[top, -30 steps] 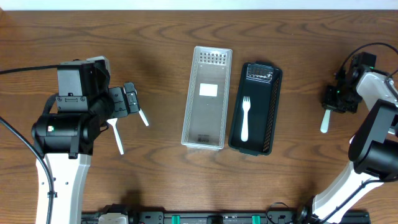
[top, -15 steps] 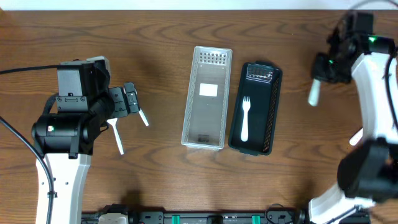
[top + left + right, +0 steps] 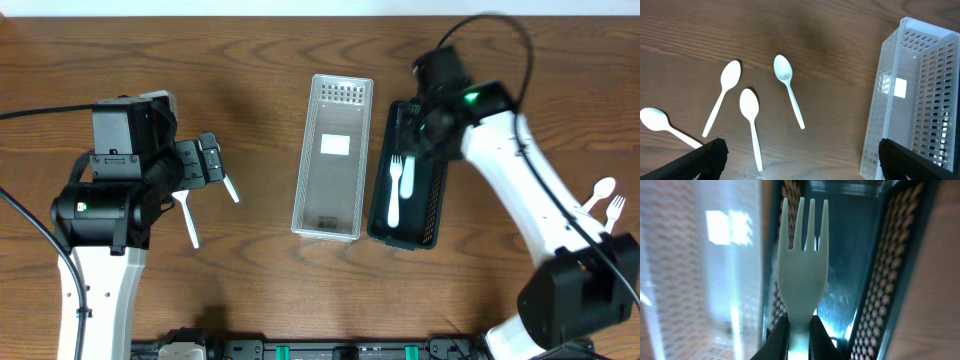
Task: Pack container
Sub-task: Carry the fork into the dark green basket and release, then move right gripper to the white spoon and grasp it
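My right gripper [image 3: 418, 140] is shut on a white plastic fork [image 3: 802, 270] and holds it over the far end of the black basket [image 3: 440, 190]. In the overhead view the held fork [image 3: 407, 175] hangs next to another white fork [image 3: 393, 200] lying in that basket. The clear basket [image 3: 305, 190] stands just left of the black one and holds no cutlery. My left gripper [image 3: 208, 162] is open and empty above several white spoons [image 3: 749, 107] on the table. In the left wrist view its fingers [image 3: 800, 152] are wide apart.
A white spoon [image 3: 600, 190] and a white fork [image 3: 614, 207] lie at the table's right edge. The clear basket's wall [image 3: 920, 105] is to the right in the left wrist view. Two spoons [image 3: 190, 222] show beside the left arm.
My right arm has swung from the table's right edge leftward to over the black basket, carrying the fork. The left arm has not moved.
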Robot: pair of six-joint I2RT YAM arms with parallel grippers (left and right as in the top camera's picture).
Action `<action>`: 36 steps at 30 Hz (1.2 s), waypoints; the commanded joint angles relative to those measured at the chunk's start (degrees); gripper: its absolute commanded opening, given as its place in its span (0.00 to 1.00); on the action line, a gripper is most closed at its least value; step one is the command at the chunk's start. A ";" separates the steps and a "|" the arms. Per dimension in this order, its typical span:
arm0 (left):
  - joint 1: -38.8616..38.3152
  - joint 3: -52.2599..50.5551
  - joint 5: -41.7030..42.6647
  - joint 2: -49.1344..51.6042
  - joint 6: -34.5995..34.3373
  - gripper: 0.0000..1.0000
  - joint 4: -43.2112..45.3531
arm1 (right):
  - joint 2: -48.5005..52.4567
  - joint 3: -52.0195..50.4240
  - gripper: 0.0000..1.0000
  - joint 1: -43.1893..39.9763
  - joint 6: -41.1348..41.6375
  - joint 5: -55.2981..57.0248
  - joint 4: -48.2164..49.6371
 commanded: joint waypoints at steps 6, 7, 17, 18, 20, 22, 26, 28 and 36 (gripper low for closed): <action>-0.07 0.96 -0.48 0.02 1.29 0.98 -0.76 | 0.44 -7.65 0.43 2.10 3.13 1.27 5.70; -0.07 0.96 -0.48 0.02 1.27 0.98 -0.83 | 0.11 -7.21 0.59 1.81 2.91 1.29 5.75; -0.07 0.96 -0.48 0.02 1.27 0.98 -1.01 | -7.30 5.99 0.72 -7.52 -0.87 9.42 -2.71; -0.07 0.96 -0.46 0.02 1.27 0.98 -1.03 | -8.22 6.67 0.72 -9.42 -0.90 10.78 -3.45; -0.07 0.96 -0.46 0.02 1.25 0.98 -1.03 | -10.14 7.08 0.74 -14.19 -0.90 12.74 -4.20; -0.07 0.96 -0.46 0.02 1.25 0.98 -1.01 | -10.99 7.08 0.76 -19.82 -0.92 12.92 -4.92; -0.07 0.96 -0.46 0.02 1.25 0.98 -1.01 | -10.12 5.88 0.79 -29.92 -0.92 12.90 -6.51; -0.07 0.96 -0.46 0.02 1.25 0.98 -1.01 | -9.11 4.20 0.79 -34.64 -0.94 12.90 -6.40; -0.07 0.96 -0.46 0.02 1.25 0.98 -1.01 | 0.92 1.16 0.82 -47.12 -5.16 8.98 -3.48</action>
